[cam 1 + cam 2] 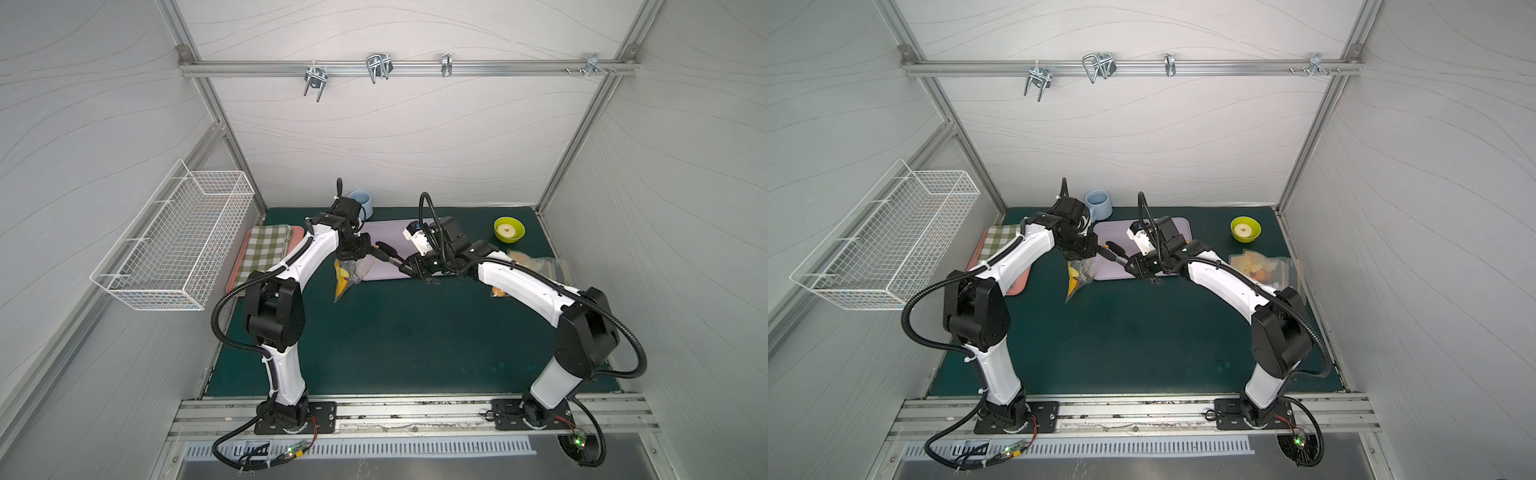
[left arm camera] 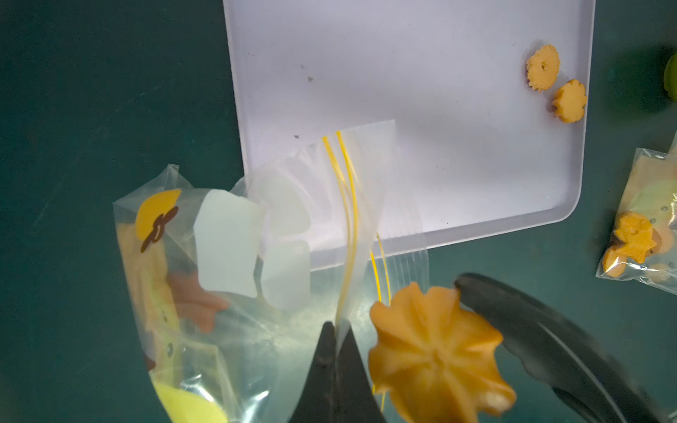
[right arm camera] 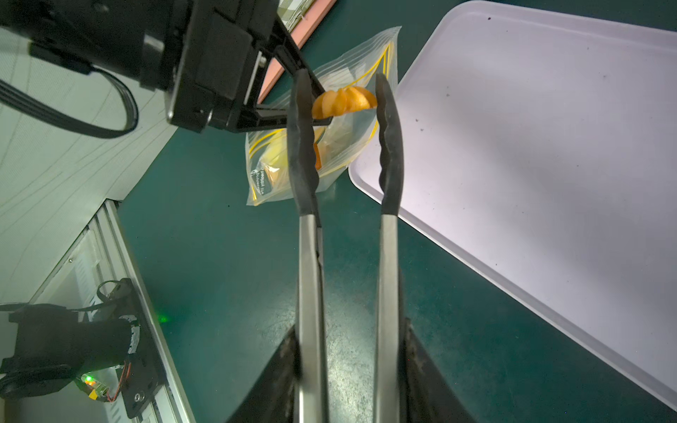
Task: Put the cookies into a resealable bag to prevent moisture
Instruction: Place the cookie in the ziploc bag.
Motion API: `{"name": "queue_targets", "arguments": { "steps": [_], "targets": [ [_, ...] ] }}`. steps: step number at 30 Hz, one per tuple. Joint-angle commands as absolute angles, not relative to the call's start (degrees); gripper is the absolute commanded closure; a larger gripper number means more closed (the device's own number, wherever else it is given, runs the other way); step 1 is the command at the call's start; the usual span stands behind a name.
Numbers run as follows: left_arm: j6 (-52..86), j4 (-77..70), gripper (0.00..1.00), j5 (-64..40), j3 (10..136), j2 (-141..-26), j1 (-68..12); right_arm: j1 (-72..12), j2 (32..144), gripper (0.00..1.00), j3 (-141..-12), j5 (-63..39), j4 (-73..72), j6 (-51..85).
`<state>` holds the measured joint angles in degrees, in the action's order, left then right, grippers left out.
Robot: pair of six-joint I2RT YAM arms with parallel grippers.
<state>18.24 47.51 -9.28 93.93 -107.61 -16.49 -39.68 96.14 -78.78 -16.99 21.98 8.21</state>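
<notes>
A white wire basket [image 1: 174, 241] hangs beside the dark green bench [image 1: 395, 332]. On the bench, far back, stand a lime plastic bowl [image 1: 520, 230] and a pale blue cup [image 1: 368, 204].

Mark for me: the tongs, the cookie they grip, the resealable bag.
tongs [image 3: 389, 278]: right wrist view, on one metal arm.
cookie [image 3: 344, 101]: right wrist view, middle of its ridged edge.
resealable bag [image 2: 249, 329]: left wrist view, on the clear side wall.

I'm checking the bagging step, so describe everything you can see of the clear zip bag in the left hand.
The clear zip bag is thin glossy plastic with yellow seal lines by its mouth and yellow and white printed patches. The left hand, shut, pinches one mouth edge, holding it crumpled over the green mat beside the lavender tray's corner. Orange cookies show inside; tongs hold another cookie just by its mouth.
</notes>
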Motion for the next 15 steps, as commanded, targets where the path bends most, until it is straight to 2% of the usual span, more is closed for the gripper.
{"name": "queue_targets", "arguments": {
  "steps": [1,11,15],
  "targets": [
    [17.93,46.94,1.00,-9.31,96.12,-106.68,-16.35,-40.07,96.44,0.58,-78.76,-18.18,20.20,8.48],
    [17.84,46.98,1.00,-9.27,96.09,-106.52,-16.35,-40.26,96.67,0.47,-78.31,-18.99,19.96,8.65],
    [17.85,47.02,1.00,-9.16,96.09,-106.39,-16.27,-40.26,96.03,0.47,-78.22,-18.95,19.82,8.68]
  ]
}}
